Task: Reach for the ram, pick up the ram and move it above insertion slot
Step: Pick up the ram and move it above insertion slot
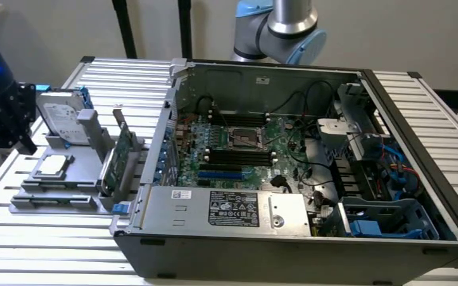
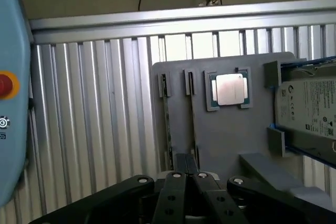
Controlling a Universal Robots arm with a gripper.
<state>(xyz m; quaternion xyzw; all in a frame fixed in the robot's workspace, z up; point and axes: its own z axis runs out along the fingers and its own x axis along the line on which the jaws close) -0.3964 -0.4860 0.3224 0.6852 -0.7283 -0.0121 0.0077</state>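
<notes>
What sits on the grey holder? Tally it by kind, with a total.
Circuit boards on edge: 3
Processor: 1
Hard drive: 1
Total: 5

Pale wall (image 1: 420, 36) behind; ribbed aluminium table (image 1: 46, 238); black poles (image 1: 121, 27).

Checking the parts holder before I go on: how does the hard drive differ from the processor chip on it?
The hard drive stands upright on edge; the processor chip lies flat. The hard drive is larger, with blue rails and a printed label; the processor chip is a small square with a plain silver lid. Both sit on the gray holder.
</notes>
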